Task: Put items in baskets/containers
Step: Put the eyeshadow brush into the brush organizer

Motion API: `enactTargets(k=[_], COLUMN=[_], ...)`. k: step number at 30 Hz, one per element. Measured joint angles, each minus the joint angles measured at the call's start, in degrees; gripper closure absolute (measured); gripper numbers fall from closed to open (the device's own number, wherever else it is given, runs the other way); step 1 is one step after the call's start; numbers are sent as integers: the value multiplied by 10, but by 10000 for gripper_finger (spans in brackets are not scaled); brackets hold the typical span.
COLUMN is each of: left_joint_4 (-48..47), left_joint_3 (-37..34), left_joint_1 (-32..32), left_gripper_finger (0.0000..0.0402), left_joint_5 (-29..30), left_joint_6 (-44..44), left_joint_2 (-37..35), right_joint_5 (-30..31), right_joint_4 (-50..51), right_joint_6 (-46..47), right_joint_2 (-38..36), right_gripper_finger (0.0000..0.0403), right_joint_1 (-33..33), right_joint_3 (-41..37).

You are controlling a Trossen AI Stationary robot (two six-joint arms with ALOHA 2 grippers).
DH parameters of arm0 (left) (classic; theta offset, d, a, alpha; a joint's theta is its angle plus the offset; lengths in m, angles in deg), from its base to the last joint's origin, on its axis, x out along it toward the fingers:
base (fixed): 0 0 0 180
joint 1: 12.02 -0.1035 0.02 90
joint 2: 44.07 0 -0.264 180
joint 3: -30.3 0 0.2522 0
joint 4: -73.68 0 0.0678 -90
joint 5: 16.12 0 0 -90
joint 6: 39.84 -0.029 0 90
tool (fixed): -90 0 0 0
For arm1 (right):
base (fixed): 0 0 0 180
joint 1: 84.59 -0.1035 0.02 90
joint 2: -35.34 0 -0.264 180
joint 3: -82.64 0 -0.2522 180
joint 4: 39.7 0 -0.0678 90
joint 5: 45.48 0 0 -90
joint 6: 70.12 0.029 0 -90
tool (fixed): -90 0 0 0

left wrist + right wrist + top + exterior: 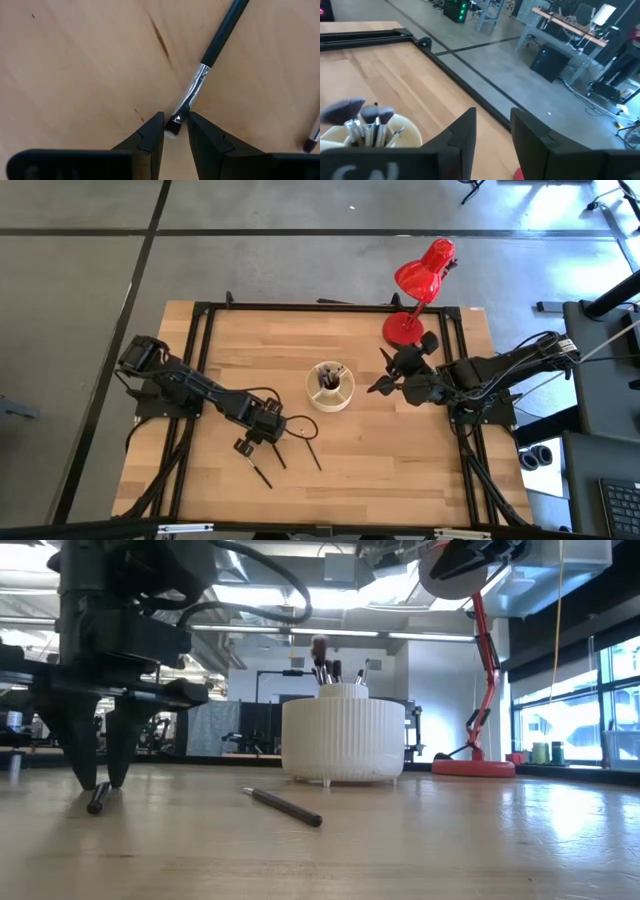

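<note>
Wooden planks form the table (pixel 360 450), which is framed by black rails and set on a grey floor. Near the front edge, left of centre, three dark brushes are seen lying flat: one (pixel 262 474) nearest the edge, a second (pixel 313 453) to its right, and a third (pixel 277 452) between them, close to the left arm. The left gripper (pixel 246 446) is lowered to the tabletop over the near-left area, with its jaws narrowly open and straddling the bristle end of a brush (pixel 192 90). In the left wrist view the fingertips (pixel 152 131) are set on either side of that tip, and whether they touch it cannot be told. A silver ferrule and a dark handle are shown running away from the jaws.

Farther back, at the middle of the table, the cream cup (pixel 330 386) is placed upright, with several brushes (pixel 322 660) standing in it, bristles up. The right gripper (pixel 385 383) is held in the air just right of the cup, its jaws parted and empty. At the far right a red lamp (pixel 415 290) is stood on its round base.
</note>
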Motion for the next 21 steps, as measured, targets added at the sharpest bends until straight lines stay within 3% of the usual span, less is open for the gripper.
enactTargets(k=[7,15,18,21], left_joint_4=[-20,-45,-72,-115], left_joint_3=[2,13,35,66], left_joint_1=[-1,-3,1,11], left_gripper_finger=[327,393,395,394], left_joint_5=[-1,-21,3,92], left_joint_6=[-9,-65,-90,-126], left_joint_2=[16,18,21,23], right_joint_5=[-26,-25,-25,-25], right_joint_4=[0,0,0,0], right_joint_6=[1,1,1,1], right_joint_2=[0,0,0,0], right_gripper_finger=[282,282,282,282], right_joint_1=[0,0,0,0], right_joint_3=[0,0,0,0])
